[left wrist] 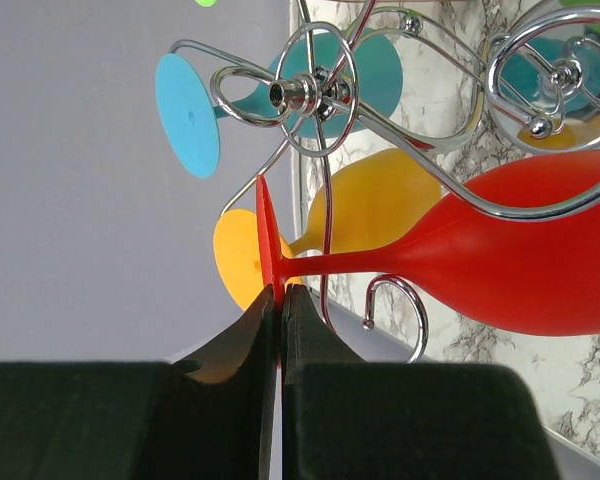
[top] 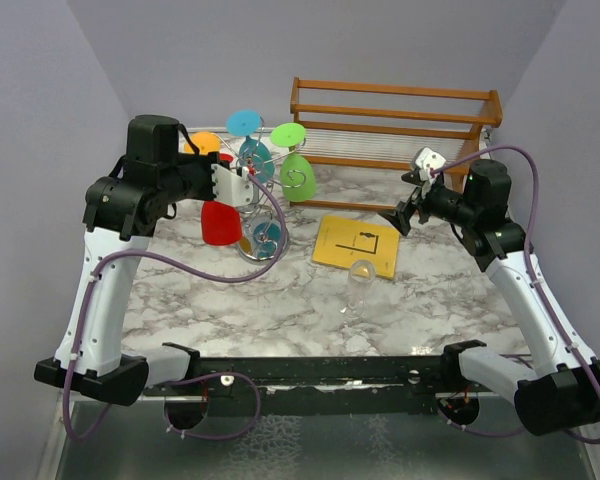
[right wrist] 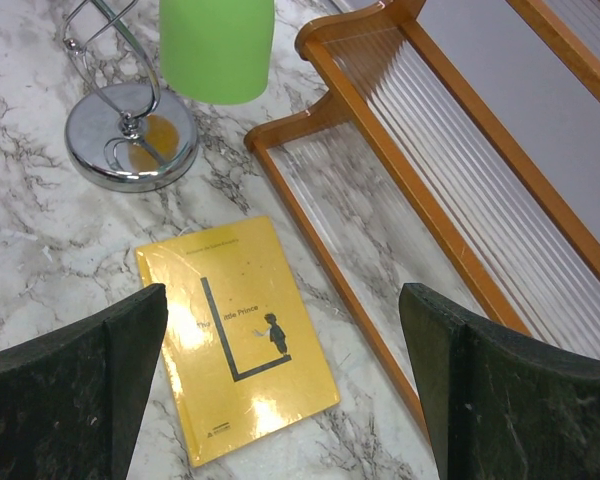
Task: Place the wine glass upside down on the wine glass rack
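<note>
Left pincer (left wrist: 280, 290): clenched on the red wine glass (left wrist: 520, 260), its two black fingers pinching the thin edge of the glass's round foot from either side.

Red wine glass: held among the curled arms of the wine glass rack (top: 263, 205), off the tabletop (top: 440, 300). In the left wrist view its stem runs level from the foot toward 3 o'clock, and a wire arm crosses the bowl. Whether the foot sits in a loop cannot be told.

Wine glass rack: a silver wire tree standing at about 10 o'clock on the marble tabletop, on its round shiny base.

Hung glasses: an orange glass (left wrist: 380, 205) just behind the red one, a blue glass (top: 245, 122) at the rack's 12 o'clock, and a green glass (top: 298, 175) at its 2 o'clock.

Right pincer (right wrist: 285, 300): released, fingers spread wide and holding nothing. It is poised above the tabletop's 3 o'clock side, with the yellow book (right wrist: 240, 340) below it.

Yellow book: flat on the marble near the centre, at 4 o'clock from the rack's base.

Clear glass (top: 361, 272): upright at the book's 6 o'clock edge, too faint to tell whether it touches the cover.

Wooden shelf rack (top: 395, 120): orange-brown slats along the far edge, from 12 to 2 o'clock, beyond the right pincer.
</note>
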You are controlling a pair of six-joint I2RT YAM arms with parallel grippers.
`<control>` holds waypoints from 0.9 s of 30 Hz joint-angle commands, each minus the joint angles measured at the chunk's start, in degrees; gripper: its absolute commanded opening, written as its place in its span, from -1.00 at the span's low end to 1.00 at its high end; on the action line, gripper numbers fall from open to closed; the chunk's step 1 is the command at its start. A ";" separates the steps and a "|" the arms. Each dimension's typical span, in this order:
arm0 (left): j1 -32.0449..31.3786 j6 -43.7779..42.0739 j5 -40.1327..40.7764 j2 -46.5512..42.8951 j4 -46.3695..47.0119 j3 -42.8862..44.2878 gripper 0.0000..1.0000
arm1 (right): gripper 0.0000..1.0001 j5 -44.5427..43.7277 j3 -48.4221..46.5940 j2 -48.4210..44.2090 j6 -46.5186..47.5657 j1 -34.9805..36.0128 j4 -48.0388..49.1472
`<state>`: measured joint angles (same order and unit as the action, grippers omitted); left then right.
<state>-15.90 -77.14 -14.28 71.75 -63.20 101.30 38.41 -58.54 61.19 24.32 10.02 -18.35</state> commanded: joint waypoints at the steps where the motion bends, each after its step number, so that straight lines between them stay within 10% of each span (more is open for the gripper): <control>1: -0.31 -0.93 1.83 0.30 1.89 -0.74 -1.00 | 0.96 -0.52 0.54 0.25 0.50 -0.31 1.78; 27: -0.35 1.49 9.83 0.44 -3.15 2.46 -1.00 | 0.97 -0.70 0.80 1.13 0.73 -0.44 1.82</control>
<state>-15.99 -76.73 -6.00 72.84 -64.10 101.16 38.39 -58.30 62.19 24.34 10.00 -18.35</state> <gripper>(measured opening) 0.040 0.983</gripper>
